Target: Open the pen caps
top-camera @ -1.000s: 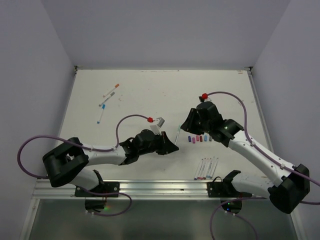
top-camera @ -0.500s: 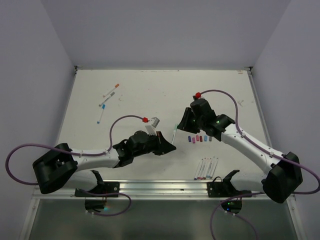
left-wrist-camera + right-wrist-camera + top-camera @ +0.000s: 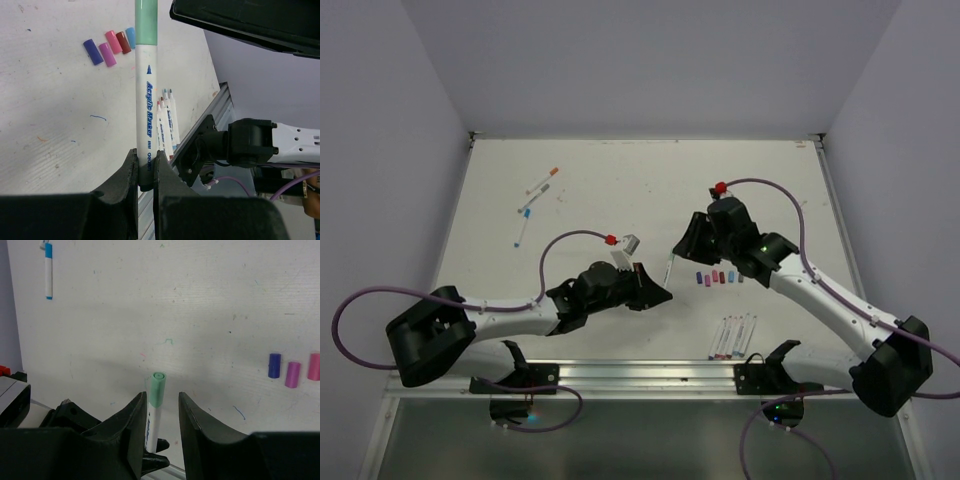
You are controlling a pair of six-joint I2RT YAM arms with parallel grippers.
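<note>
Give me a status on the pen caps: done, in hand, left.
Done: a row of loose caps lies near a cluster of uncapped pens. In hand: the left claw is shut on a marker, and the right claw stands open just short of its green cap, not yet pulled. Left: that cap, plus three pens at the far left that look capped.

Robotics lab bench: ink-marked white table (image 3: 620,180) within bare walls (image 3: 650,60), aluminium mounting rail (image 3: 640,372).

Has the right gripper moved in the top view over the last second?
Yes: the right gripper shifted slightly left, away from the row of loose coloured caps.
</note>
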